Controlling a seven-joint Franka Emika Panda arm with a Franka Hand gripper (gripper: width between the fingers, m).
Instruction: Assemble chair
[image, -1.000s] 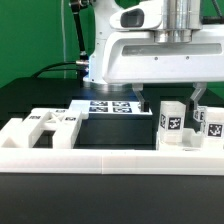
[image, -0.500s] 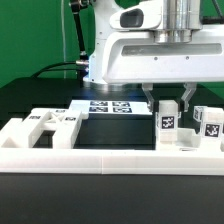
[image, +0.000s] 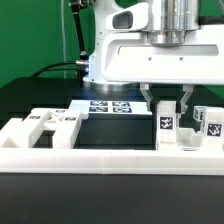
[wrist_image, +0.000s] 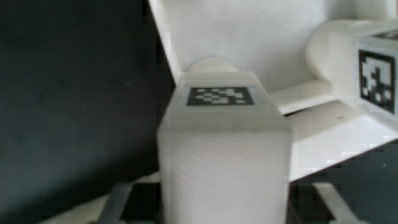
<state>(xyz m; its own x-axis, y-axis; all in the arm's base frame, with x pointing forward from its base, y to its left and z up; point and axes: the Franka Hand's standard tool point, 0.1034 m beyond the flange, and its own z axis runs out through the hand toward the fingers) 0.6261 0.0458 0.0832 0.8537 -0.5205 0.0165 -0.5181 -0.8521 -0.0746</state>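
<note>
Gripping the white tagged plastic leg (image: 168, 128) (exterior view's lower right), our claw (image: 167, 103) could tilt it if we lift off-centre.

The fingers (image: 150, 102) clasp an upright tagged chair piece (image: 166, 125) behind the white border rail (image: 100, 160).

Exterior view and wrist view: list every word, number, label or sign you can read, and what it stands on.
No words, numbers or brands can be read.
On the upright chair piece: a square black-and-white tag, no text.
On the second chair piece: same.
On the marker board: pattern tags only.
</note>
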